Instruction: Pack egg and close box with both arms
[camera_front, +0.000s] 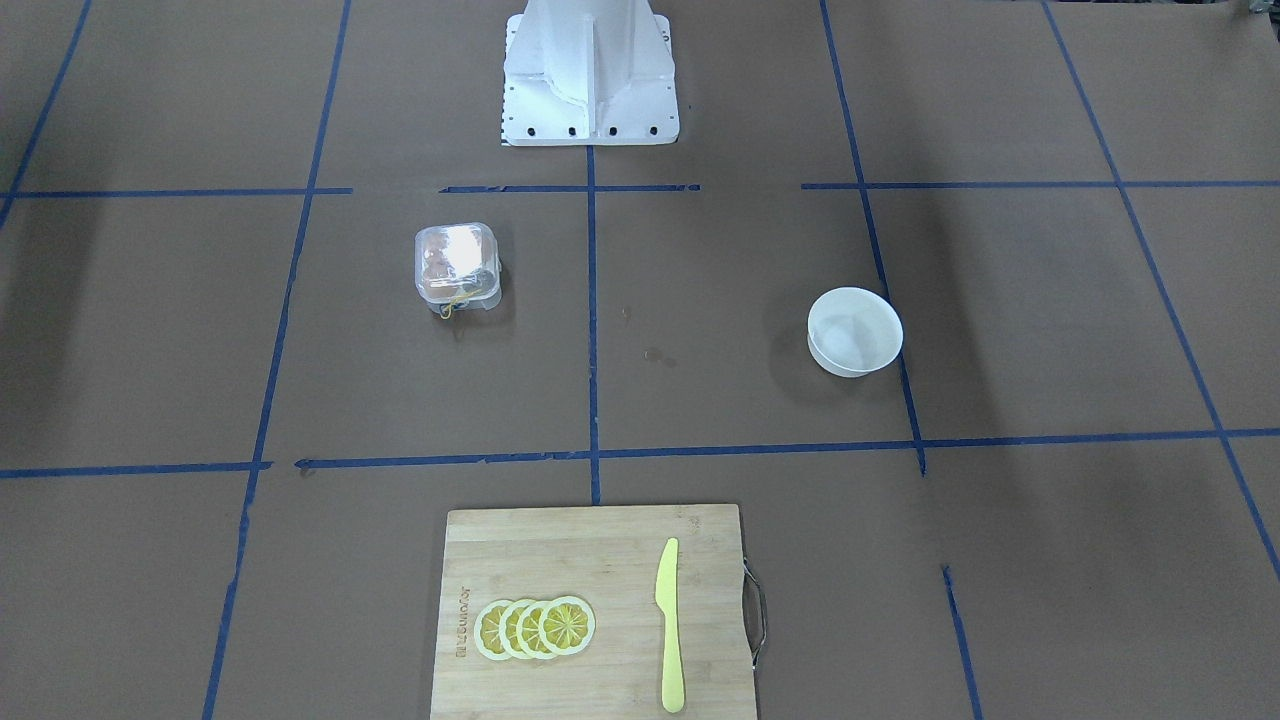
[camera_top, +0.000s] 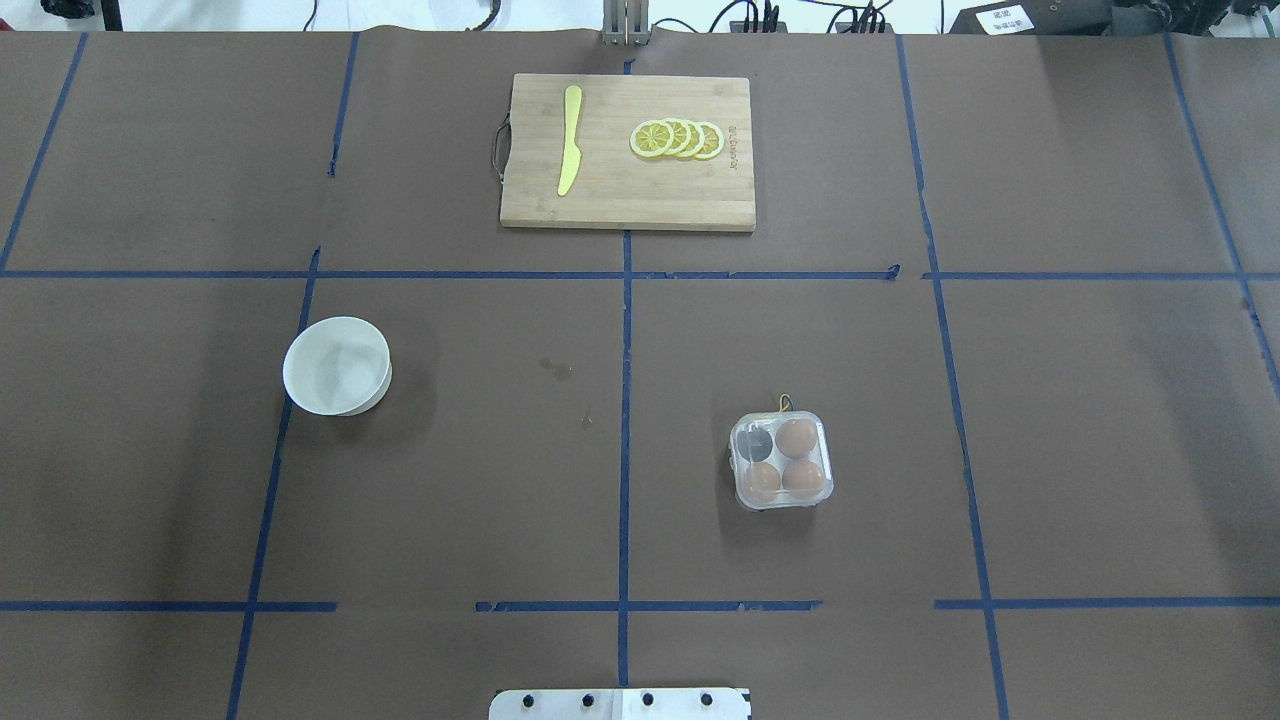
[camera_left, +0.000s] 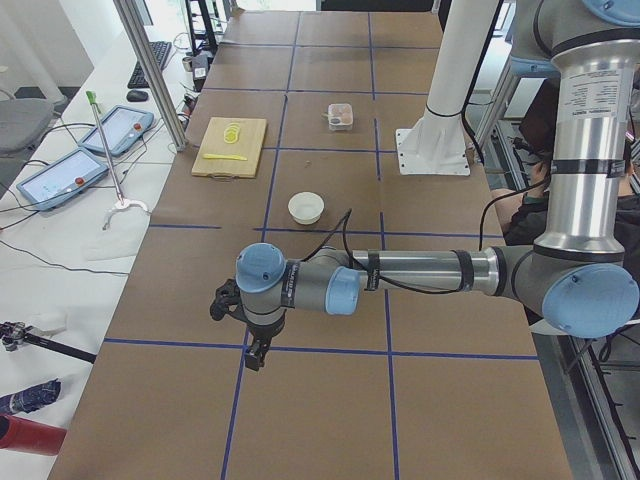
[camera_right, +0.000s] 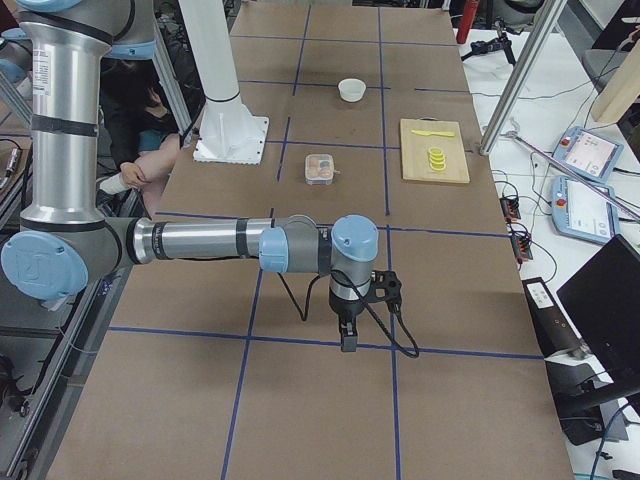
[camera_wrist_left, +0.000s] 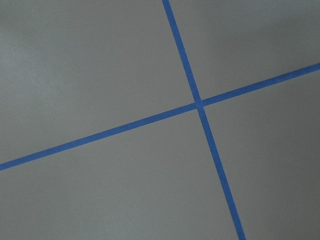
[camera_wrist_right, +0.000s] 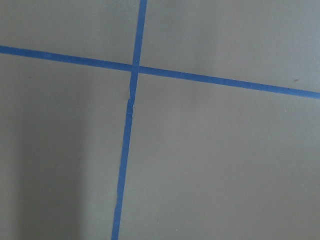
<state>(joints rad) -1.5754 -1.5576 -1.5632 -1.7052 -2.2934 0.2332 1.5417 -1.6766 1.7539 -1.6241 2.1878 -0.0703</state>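
The clear box (camera_top: 781, 461) stands on the table's right half, with its lid seemingly down over it. Three brown eggs fill three of its cells: one egg (camera_top: 797, 437) and two more beside it. The fourth cell looks dark and empty. The box also shows in the front view (camera_front: 457, 266). My left gripper (camera_left: 255, 355) shows only in the exterior left view, far from the box over bare table. My right gripper (camera_right: 347, 340) shows only in the exterior right view, likewise far off. I cannot tell whether either is open or shut.
A white bowl (camera_top: 337, 366) stands on the left half. A wooden cutting board (camera_top: 620, 200) at the far edge carries a yellow knife (camera_top: 570, 140) and lemon slices (camera_top: 678, 139). The white pedestal (camera_front: 590, 75) stands at the robot's side. A person (camera_right: 140, 170) sits behind it.
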